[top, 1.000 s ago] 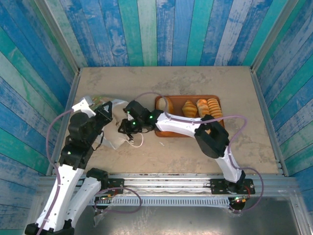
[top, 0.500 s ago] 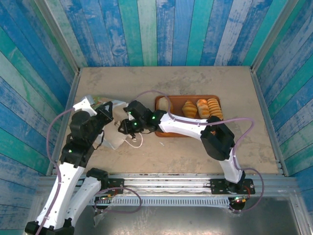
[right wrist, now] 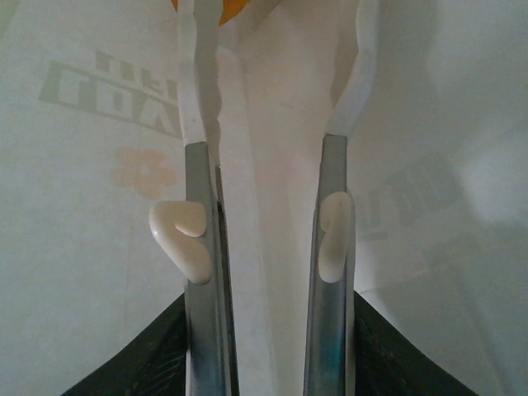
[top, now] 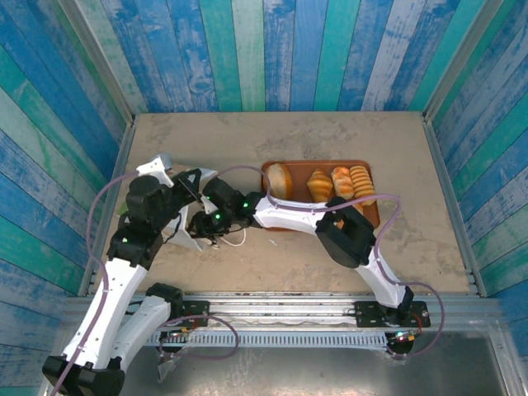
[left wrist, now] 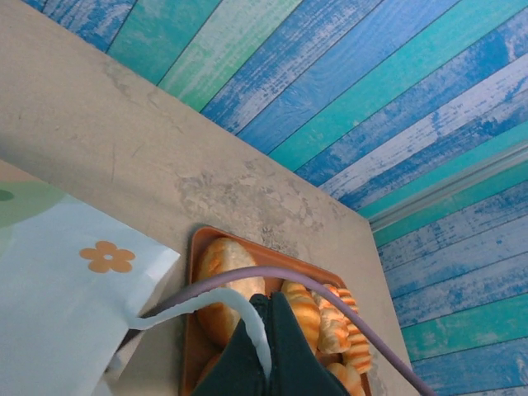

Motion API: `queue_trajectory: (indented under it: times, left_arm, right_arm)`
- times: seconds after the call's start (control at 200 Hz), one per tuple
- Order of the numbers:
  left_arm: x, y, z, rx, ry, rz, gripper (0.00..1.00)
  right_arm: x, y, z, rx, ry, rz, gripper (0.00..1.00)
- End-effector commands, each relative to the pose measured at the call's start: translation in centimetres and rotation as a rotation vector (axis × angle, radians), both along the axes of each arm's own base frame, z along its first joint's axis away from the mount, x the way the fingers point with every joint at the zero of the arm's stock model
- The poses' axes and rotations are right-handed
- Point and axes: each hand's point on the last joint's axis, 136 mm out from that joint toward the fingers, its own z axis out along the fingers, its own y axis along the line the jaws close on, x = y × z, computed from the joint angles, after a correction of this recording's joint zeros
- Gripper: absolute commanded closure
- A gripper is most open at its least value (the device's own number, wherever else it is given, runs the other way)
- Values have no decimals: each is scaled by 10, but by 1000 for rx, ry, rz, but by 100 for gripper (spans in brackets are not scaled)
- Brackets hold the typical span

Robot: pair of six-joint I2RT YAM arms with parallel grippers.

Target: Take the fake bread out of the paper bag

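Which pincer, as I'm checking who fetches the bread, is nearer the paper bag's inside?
Right. The right pincer is inside the paper bag, jaws parted, paper around it; the left pincer is outside, shut on its cord handle.

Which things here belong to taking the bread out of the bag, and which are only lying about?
For the job:
- bag, its cord pinched by the shut left gripper
- right gripper, open inside the bag
- bread, several pieces already out

Only lying about:
- tray under the bread
- table
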Motion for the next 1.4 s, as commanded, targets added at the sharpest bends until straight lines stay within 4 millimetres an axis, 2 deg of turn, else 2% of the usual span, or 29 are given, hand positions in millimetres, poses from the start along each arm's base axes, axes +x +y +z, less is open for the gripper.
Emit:
queue_trajectory:
  times: [0.0,0.275,0.631,0.761,0.997,1.132,1.217,1.392]
  left_arm:
    - [-2,-9,23,-13,-70,-55,100]
    - [-4,-17,20,-39,-70,-104,100]
    - [-6,-28,16,-46,-56,-165,100]
    - [-7,-29,15,-47,-54,-175,100]
    - [-4,-37,13,-73,-45,-211,100]
    - [-5,-34,12,-70,-45,-200,100]
    - [-6,-31,12,-66,-46,-183,100]
    - [-8,-25,14,-59,-54,-152,100]
  right_arm:
    - [2,15,9,72,61,29,54]
    - [4,25,-2,73,99,37,47]
    - [9,30,-19,57,130,27,46]
    - [12,29,-21,52,135,22,46]
    - [10,41,-28,70,186,45,45]
    - [11,42,-29,72,194,44,44]
    - [12,40,-29,70,183,43,47]
    - [18,33,-23,66,141,23,60]
